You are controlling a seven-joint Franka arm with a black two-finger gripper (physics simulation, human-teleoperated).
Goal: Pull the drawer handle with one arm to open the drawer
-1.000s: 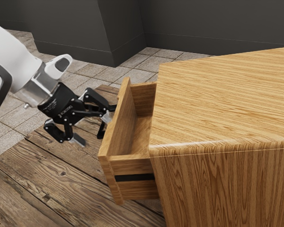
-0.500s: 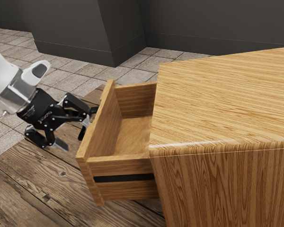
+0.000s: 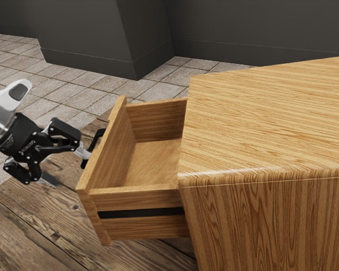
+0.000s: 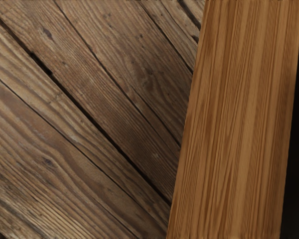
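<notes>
Beside one open drawer (image 3: pixel 140 162): one tool (image 3: pixel 68 166) spread wide, touching single handle (image 3: pixel 97 137), gripping nothing.

My exterior camera sits high and off to one side of the cabinet (image 3: pixel 265 113). It looks down at a slant across the cabinet's top and one side wall, from middle range. In that view the cabinet runs from 12 round to 5 o'clock, and the drawer (image 3: pixel 150 164) lies just off centre toward 8. My arm (image 3: pixel 8 107) comes in at 9, and the plank floor (image 3: pixel 34 231) spreads around 7. My wrist camera rides on the gripper (image 3: pixel 82 148) and looks from very close at the drawer front (image 4: pixel 234 129), with floor planks beside it. Both views share that drawer front and the plank floor.
</notes>
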